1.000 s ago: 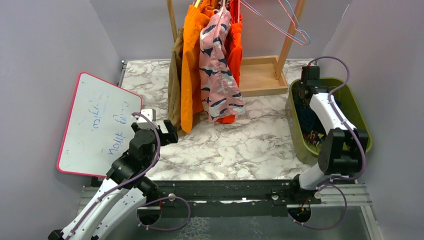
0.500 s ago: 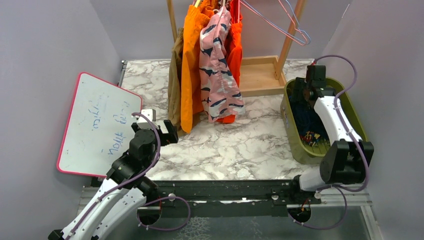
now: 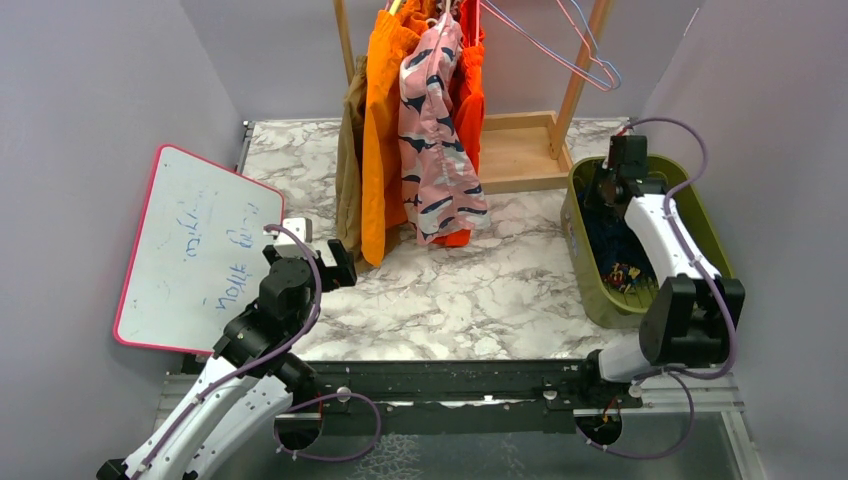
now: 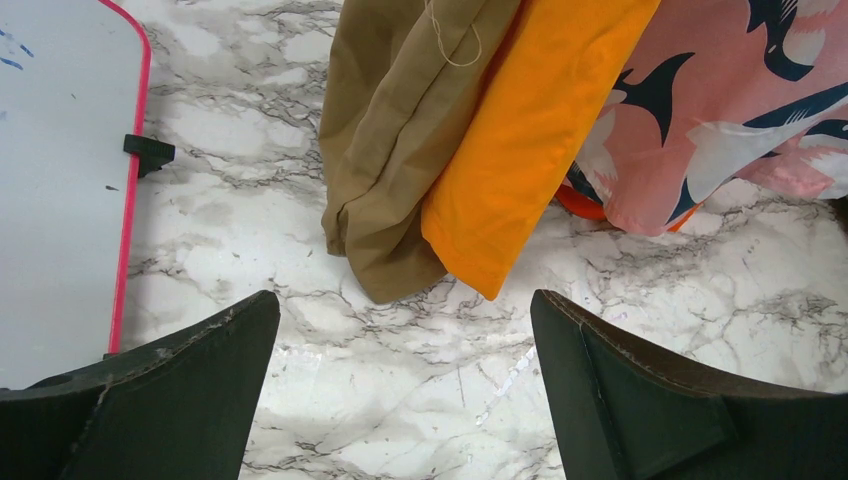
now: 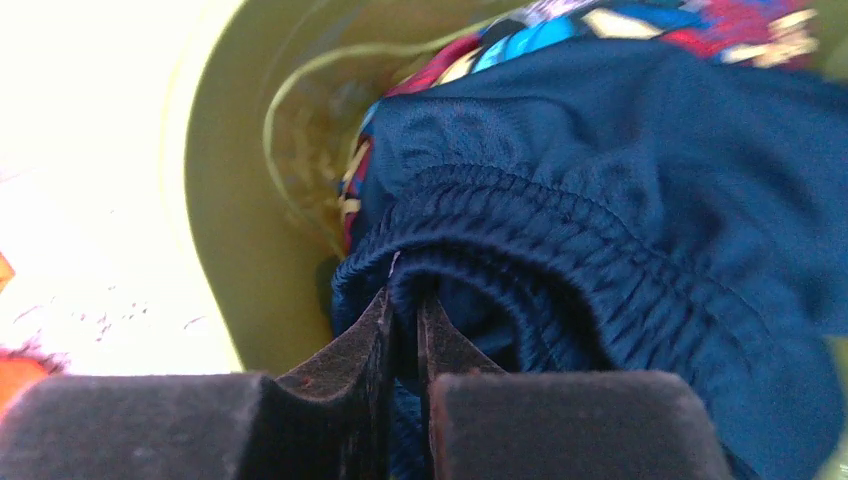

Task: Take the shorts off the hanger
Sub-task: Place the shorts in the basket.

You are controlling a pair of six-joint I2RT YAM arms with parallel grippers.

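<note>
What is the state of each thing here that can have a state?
left gripper, open, empty.
right gripper, shut on the navy shorts.
navy shorts, lying in the bin.
comic-print shorts, in the bin.
pink shorts, hanging.
orange shorts, hanging.
tan shorts, hanging.
red-orange shorts, hanging.

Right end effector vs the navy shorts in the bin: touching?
Touching. The right wrist view shows the right end effector nearly shut, its fingertips pinching a fold of the navy shorts at the waistband.
</note>
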